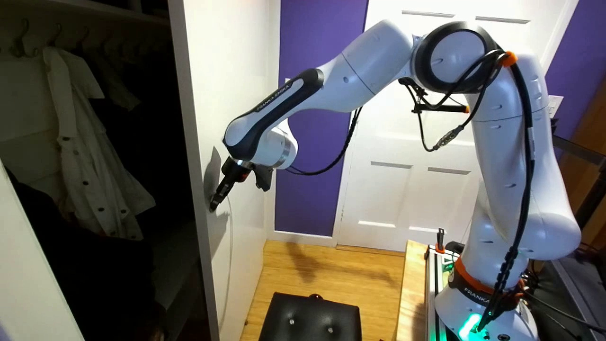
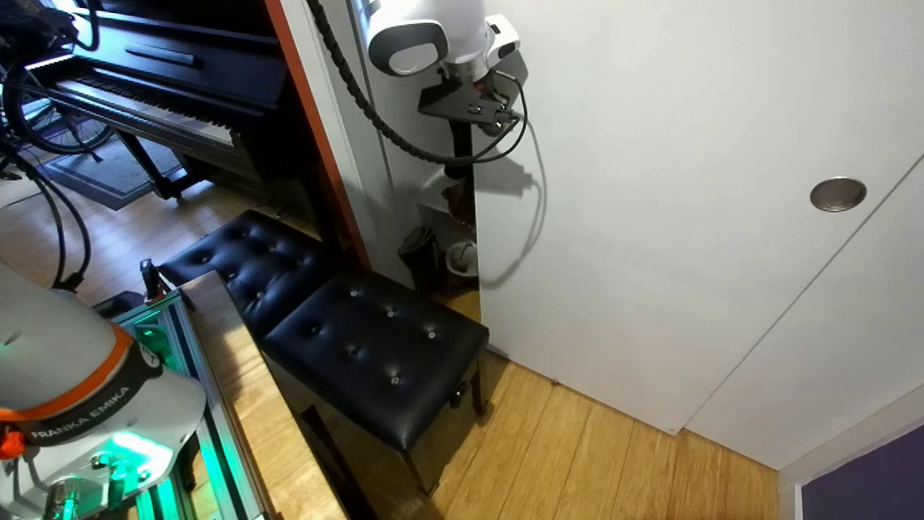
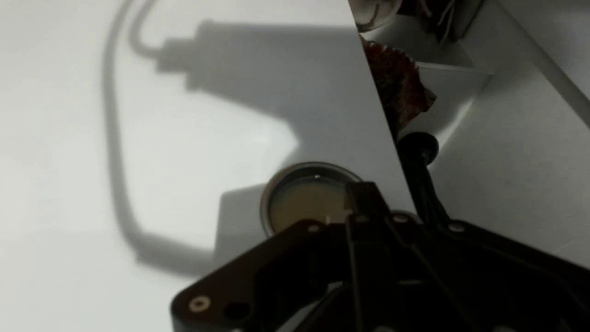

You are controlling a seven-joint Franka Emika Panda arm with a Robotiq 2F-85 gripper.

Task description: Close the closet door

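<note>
The closet door is a large white sliding panel (image 1: 236, 118), also visible in an exterior view (image 2: 635, 253) and in the wrist view (image 3: 184, 138). A dark gap shows beside its edge, so the closet stands partly open. A round recessed metal handle (image 3: 299, 203) sits near this edge in the wrist view. My gripper (image 1: 216, 202) points down at the door near the edge. In the wrist view its fingertips (image 3: 366, 198) are together and overlap the handle's right side. I cannot tell whether they touch its rim. An exterior view hides the gripper behind the wrist camera mount (image 2: 462, 101).
A second recessed handle (image 2: 837, 195) is on the door's far side. A black tufted bench (image 2: 375, 354) stands in front of the door. A white coat (image 1: 90, 142) hangs inside the closet. A red leafy item (image 3: 396, 83) and a black rod-like thing (image 3: 419, 150) show in the gap.
</note>
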